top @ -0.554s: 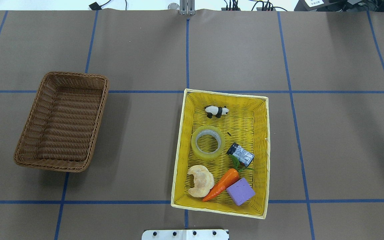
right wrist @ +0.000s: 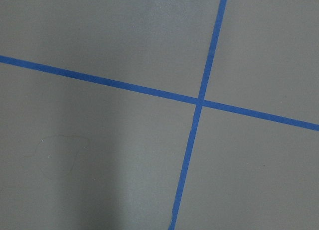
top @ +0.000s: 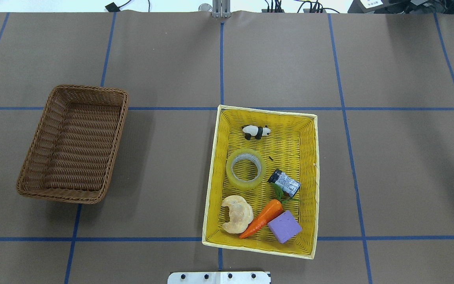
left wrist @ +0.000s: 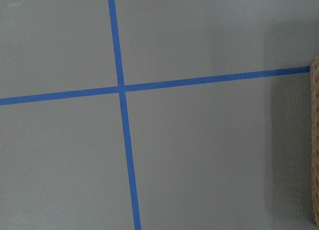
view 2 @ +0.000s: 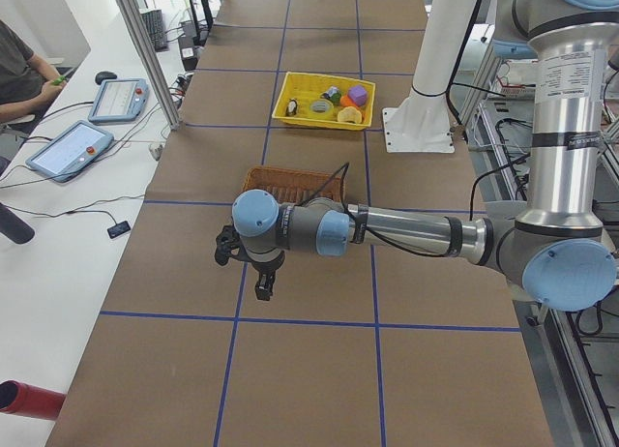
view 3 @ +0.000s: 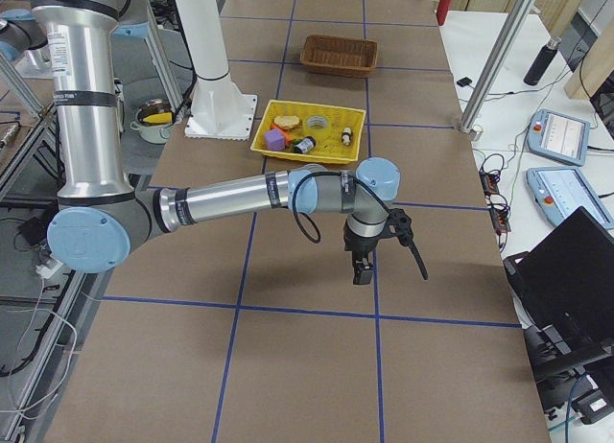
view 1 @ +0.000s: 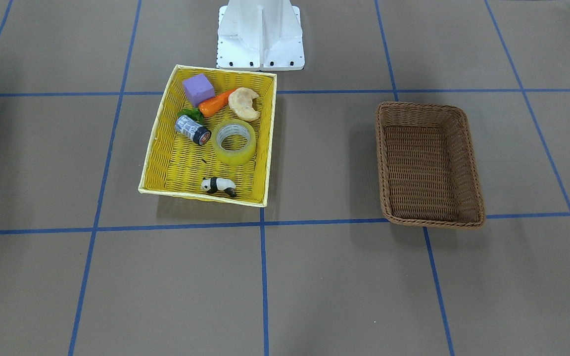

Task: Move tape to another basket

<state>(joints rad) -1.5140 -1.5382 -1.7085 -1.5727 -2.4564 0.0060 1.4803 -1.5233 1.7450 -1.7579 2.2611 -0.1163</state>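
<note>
The tape [top: 246,169], a wide translucent yellow roll, lies flat in the middle of the bright yellow basket [top: 309,157]; it also shows in the front-facing view [view 1: 234,142]. The brown wicker basket [top: 38,154] stands empty at the left of the table, and in the front-facing view [view 1: 428,163] at the right. My left gripper [view 2: 261,278] hangs over bare table in front of the brown basket [view 2: 290,181]. My right gripper [view 3: 361,261] hangs over bare table, away from the yellow basket [view 3: 309,146]. I cannot tell whether either is open or shut.
In the yellow basket lie a panda figure [top: 255,131], a small grey can [top: 285,183], a carrot [top: 261,218], a croissant [top: 236,213] and a purple block [top: 284,226]. The robot's white base [view 1: 260,34] stands behind that basket. The brown basket's edge [left wrist: 315,140] shows in the left wrist view.
</note>
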